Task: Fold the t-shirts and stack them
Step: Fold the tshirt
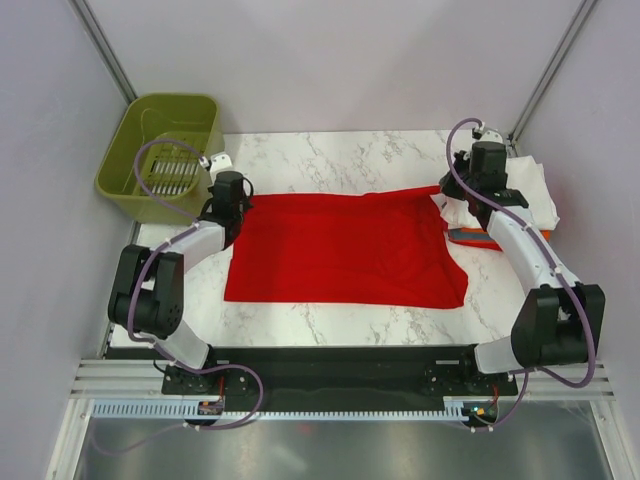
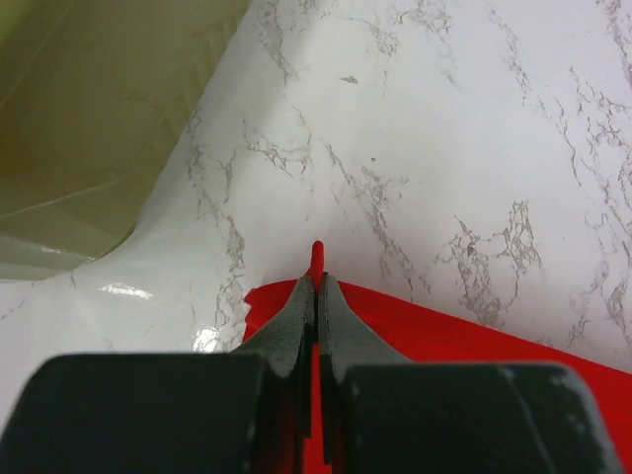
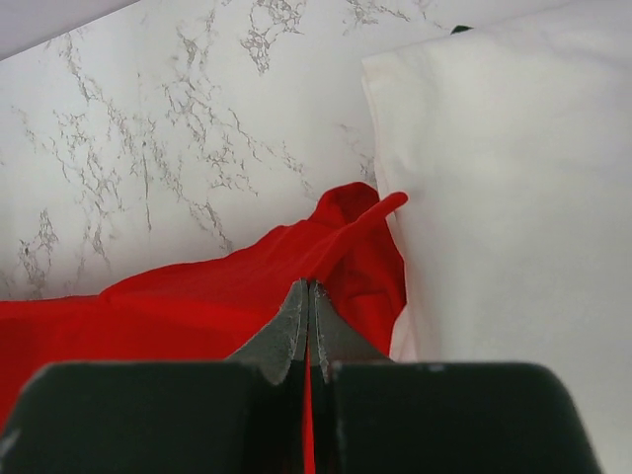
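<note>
So the red t-shirt [image 1: 345, 250] is lying spread out across the middle of the bench [image 1: 340, 155], roughly a rectangle. It's flat for the most part, and its near edge runs along not far from the bench's near edge. I've got it pinched at both far corners.

The left claw [image 1: 240, 203] is clamped on the far-left corner. From the left wrist cam the fingers [image 2: 341, 316] are pressed together, with a thin sliver of red poking out past the tips. The rest of the shirt runs off toward the right of that view.

The right claw [image 1: 447, 195] is clamped on the far-right corner in the same way. On the right wrist cam the cloth bunches up into a little ridge just ahead of the closed tips.

That bunched corner sits right against the white folded shirt [image 3: 513, 197], which tops the stack at the bench's far-right corner. In the top view an orange shirt [image 1: 475, 238] shows lower in the stack, peeking out beside the red one's right edge. There might be another colour in there too, but it's too small for me to say.

The olive-green basket [image 1: 165, 155] is out at the far-left corner, apart from the shirt, and just beyond my left claw.
</note>
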You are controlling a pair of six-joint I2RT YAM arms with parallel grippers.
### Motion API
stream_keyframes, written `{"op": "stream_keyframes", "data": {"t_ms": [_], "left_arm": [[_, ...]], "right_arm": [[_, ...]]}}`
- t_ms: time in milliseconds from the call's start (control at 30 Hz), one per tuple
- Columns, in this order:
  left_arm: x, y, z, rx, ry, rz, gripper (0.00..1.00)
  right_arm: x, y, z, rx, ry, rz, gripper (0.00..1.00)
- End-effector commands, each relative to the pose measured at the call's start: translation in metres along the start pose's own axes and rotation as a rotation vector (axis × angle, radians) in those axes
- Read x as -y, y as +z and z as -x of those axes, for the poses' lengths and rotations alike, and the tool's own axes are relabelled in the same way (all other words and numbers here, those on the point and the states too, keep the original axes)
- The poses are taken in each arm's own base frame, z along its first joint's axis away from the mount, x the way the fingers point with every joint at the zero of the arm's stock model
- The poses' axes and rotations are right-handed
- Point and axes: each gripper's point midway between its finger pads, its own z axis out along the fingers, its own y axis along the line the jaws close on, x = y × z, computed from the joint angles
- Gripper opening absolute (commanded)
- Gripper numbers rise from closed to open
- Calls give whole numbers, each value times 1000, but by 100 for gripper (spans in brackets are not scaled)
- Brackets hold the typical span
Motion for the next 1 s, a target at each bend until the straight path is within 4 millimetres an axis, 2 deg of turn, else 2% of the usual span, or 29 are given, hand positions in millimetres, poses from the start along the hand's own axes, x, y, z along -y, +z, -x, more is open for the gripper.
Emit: {"op": "stream_keyframes", "data": {"t_ms": [0,200,533,800,967], "left_arm": [[-3,-12,29,115,-44,8,2],[-5,-16,23,113,-35,-10,2],[-1,-28,12,94,-2,-45,2],[2,-36,4,79,19,-68,2],[4,-42,-5,68,20,-78,2]], "right_arm": [[-2,-20,8,58,-40,-24,0],[-14,-37,-9,63,-91,-65,0],[2,-52,-41,68,-116,-188,0],[25,-72,-48,120,-79,-282,0],[25,-78,-56,110,-79,-265,0]]}}
